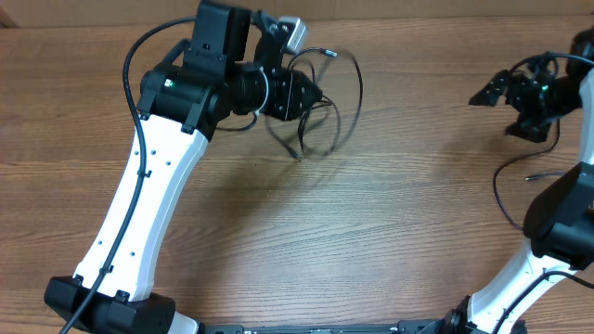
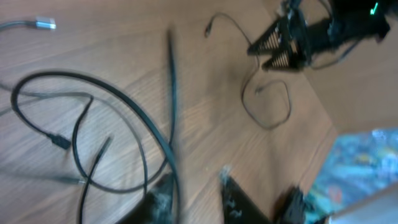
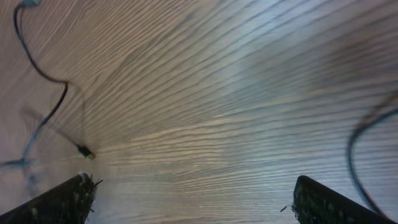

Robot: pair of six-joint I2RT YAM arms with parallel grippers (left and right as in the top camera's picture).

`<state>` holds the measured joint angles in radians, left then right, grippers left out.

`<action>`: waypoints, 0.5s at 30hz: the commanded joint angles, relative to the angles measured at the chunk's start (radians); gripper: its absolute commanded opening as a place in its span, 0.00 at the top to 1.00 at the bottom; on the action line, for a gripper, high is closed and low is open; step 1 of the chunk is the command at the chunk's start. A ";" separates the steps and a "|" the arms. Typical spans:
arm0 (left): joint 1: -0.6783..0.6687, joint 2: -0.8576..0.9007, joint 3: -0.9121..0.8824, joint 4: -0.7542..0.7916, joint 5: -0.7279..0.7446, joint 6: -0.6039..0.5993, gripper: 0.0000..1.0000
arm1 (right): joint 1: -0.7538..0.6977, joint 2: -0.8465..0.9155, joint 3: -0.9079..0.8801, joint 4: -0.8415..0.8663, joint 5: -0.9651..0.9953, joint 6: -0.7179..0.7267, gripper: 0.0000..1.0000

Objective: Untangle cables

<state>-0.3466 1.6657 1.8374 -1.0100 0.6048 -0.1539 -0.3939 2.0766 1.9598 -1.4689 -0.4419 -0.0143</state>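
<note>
Left jaws part-open with the cables (image 2: pixel 124 99) alongside; right jaws wide, empty.

no readable text, no labels, no brand marks, no numbers, no signs anywhere
</note>
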 commanded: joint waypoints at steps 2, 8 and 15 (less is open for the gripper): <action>-0.002 0.002 0.020 -0.079 -0.201 0.061 0.67 | 0.062 -0.021 0.011 -0.002 -0.019 -0.018 0.00; 0.000 0.002 0.018 -0.150 -0.504 -0.069 0.68 | 0.159 -0.021 0.009 -0.032 0.004 -0.018 0.00; 0.000 0.025 0.014 -0.165 -0.657 -0.308 0.60 | 0.305 -0.020 -0.032 -0.028 0.035 -0.017 0.00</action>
<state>-0.3470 1.6688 1.8374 -1.1786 0.0639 -0.3214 -0.1467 2.0766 1.9522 -1.5070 -0.4213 -0.0238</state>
